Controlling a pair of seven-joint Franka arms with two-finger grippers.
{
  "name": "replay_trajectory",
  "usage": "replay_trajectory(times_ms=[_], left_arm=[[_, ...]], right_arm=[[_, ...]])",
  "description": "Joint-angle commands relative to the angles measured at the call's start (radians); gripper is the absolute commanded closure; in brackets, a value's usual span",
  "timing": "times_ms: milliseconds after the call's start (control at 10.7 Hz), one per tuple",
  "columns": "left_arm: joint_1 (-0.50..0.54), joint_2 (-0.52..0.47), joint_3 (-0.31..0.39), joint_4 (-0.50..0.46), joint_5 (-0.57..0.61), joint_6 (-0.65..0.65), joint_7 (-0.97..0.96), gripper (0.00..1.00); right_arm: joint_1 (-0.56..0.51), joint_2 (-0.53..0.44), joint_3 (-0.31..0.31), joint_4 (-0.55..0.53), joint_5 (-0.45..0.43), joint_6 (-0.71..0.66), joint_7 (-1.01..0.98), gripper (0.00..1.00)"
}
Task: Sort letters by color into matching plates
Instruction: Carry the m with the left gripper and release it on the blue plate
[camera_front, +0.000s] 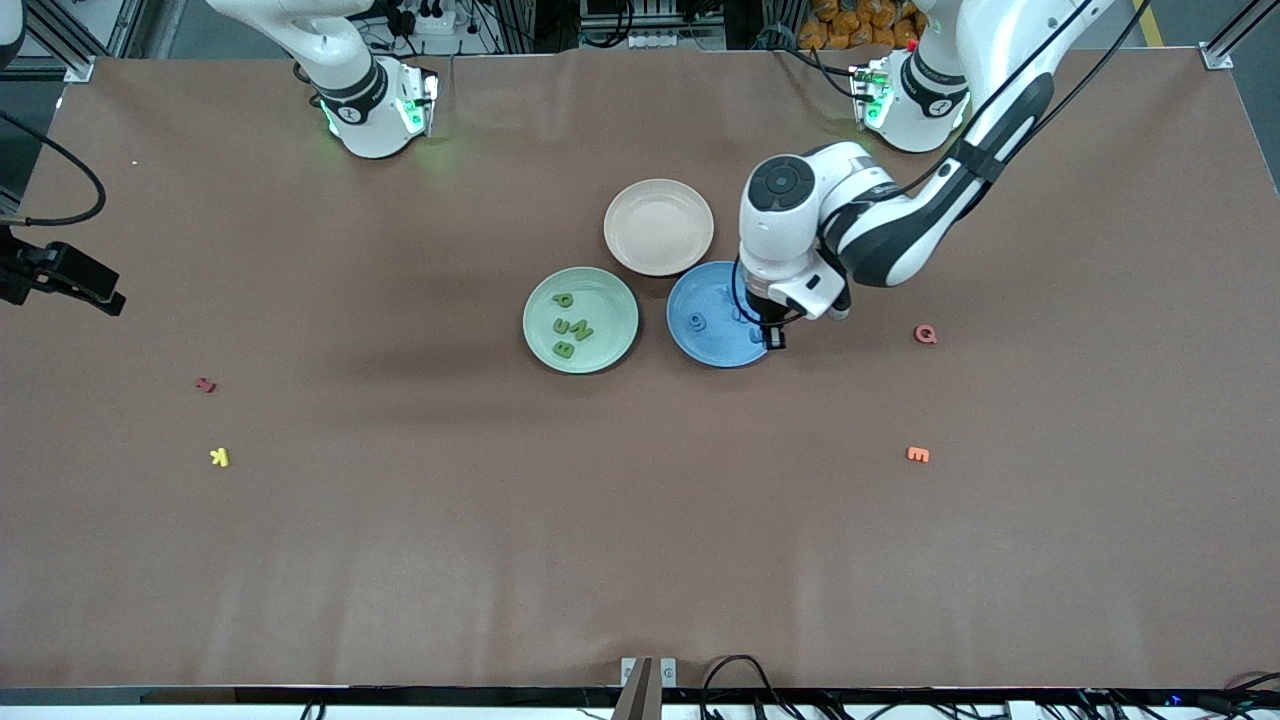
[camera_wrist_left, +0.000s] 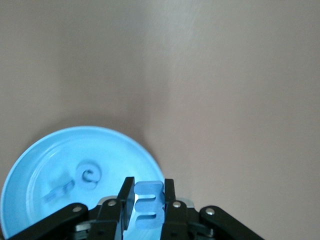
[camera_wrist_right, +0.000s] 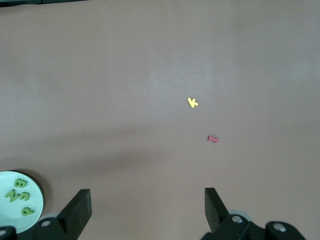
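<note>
A blue letter (camera_wrist_left: 148, 204), hidden in the front view, is pinched in the left gripper (camera_wrist_left: 148, 207) over the blue plate (camera_front: 700, 345), at its three o'clock rim, where two blue letters (camera_front: 697, 321) already lie. Four green letters (camera_front: 572, 330) sit in the green plate (camera_front: 610, 340) beside it. The right gripper (camera_wrist_right: 147, 205) waits spread wide above the brown table (camera_front: 400, 550), with the yellow letter (camera_wrist_right: 192, 102) and a red letter (camera_wrist_right: 213, 139) seen below.
</note>
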Motion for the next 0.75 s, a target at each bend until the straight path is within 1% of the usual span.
replay_trajectory(times_ms=[0, 93, 280, 373, 559, 653], left_arm=[[-0.070, 0.041, 0.008, 0.029, -0.017, -0.026, -0.054, 1.00], [-0.089, 0.045, 0.008, 0.030, -0.017, -0.026, -0.055, 1.00], [-0.136, 0.053, 0.008, 0.032, -0.017, -0.026, -0.055, 1.00], [-0.149, 0.053, 0.008, 0.035, -0.017, -0.026, -0.055, 0.98], [-0.158, 0.059, 0.008, 0.038, -0.017, -0.026, -0.055, 0.88], [-0.176, 0.059, 0.008, 0.038, -0.017, -0.026, -0.055, 0.60]], right_arm=[[-0.022, 0.007, 0.012, 0.015, -0.007, -0.015, -0.005, 0.00], [-0.022, 0.007, 0.010, 0.006, -0.006, -0.010, -0.007, 0.00], [-0.022, 0.002, 0.009, -0.059, -0.006, 0.009, -0.007, 0.00], [-0.022, -0.002, 0.009, -0.085, -0.008, 0.016, -0.007, 0.00], [-0.019, -0.027, 0.010, -0.141, -0.010, 0.043, -0.001, 0.00], [-0.017, -0.031, 0.012, -0.151, -0.010, 0.045, 0.001, 0.00]])
